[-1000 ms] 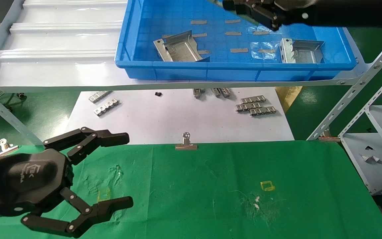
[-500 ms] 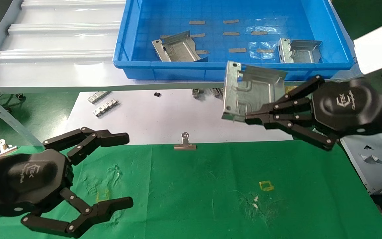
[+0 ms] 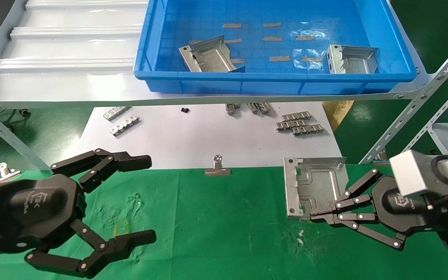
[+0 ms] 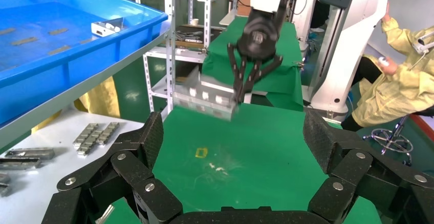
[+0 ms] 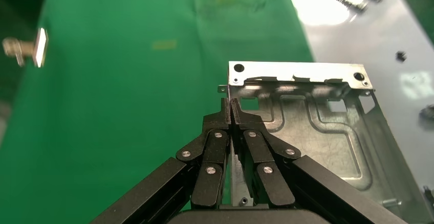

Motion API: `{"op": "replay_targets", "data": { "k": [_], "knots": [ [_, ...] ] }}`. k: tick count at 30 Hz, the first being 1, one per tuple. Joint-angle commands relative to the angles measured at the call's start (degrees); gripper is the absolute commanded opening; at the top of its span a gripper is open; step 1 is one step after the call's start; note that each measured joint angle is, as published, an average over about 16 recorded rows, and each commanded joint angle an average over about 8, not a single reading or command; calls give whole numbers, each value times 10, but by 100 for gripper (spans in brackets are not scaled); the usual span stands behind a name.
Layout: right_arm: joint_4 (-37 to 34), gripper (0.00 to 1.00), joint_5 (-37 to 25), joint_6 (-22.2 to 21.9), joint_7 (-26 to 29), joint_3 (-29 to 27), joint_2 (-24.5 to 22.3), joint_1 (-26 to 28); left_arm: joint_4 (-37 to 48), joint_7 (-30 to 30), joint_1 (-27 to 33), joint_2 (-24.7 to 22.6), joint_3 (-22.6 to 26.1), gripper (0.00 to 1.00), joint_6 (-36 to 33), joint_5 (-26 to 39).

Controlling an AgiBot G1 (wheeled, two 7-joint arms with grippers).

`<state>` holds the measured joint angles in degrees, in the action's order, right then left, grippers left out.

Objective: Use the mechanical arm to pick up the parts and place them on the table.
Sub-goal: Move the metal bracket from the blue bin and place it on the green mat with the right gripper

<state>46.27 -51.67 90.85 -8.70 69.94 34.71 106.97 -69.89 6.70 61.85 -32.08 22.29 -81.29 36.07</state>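
Note:
My right gripper (image 3: pixel 317 216) is shut on the side edge of a shiny grey stamped metal part (image 3: pixel 313 186) and holds it tilted, low over the right side of the green table (image 3: pixel 228 225). In the right wrist view the fingers (image 5: pixel 217 132) pinch the part's bent-up wall (image 5: pixel 317 132). The left wrist view shows that part (image 4: pixel 204 96) hanging a little above the cloth. Two more parts (image 3: pixel 208 56) (image 3: pixel 352 60) lie in the blue bin (image 3: pixel 247 77). My left gripper (image 3: pixel 148 198) is open and empty over the table's left side, also seen in its own wrist view (image 4: pixel 233 137).
The bin stands on a grey ribbed shelf (image 3: pixel 64 66). Below it a white paper sheet (image 3: pixel 208 140) carries small ridged strips (image 3: pixel 298 124). A binder clip (image 3: pixel 217 167) sits at the cloth's far edge. A white rack (image 3: pixel 434 101) stands right. A yellow square mark (image 3: pixel 312 217) lies under the part.
My right gripper came out of the bin with the part and carried it down and toward me, to low over the green cloth. The left arm has not moved.

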Motion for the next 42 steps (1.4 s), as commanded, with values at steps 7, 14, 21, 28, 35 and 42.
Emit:
{"op": "replay_targets", "data": {
  "k": [7, 14, 21, 28, 35, 42],
  "knots": [
    [-87, 0, -56, -16, -118, 55, 59, -28, 0, 0, 0, 0, 0, 100, 0, 0],
    [-174, 0, -86, -42, -212, 70, 116, -54, 0, 0, 0, 0, 0, 100, 0, 0],
    [-253, 0, -96, -65, -261, 73, 150, -66, 0, 0, 0, 0, 0, 100, 0, 0],
    [-306, 43, -95, -77, -294, 71, 171, -79, 0, 0, 0, 0, 0, 100, 0, 0],
    [-342, 100, -96, -99, -326, 69, 186, -78, 0, 0, 0, 0, 0, 100, 0, 0],
    [-361, 100, -93, -85, -347, 66, 192, -72, 0, 0, 0, 0, 0, 100, 0, 0]
  ]
}}
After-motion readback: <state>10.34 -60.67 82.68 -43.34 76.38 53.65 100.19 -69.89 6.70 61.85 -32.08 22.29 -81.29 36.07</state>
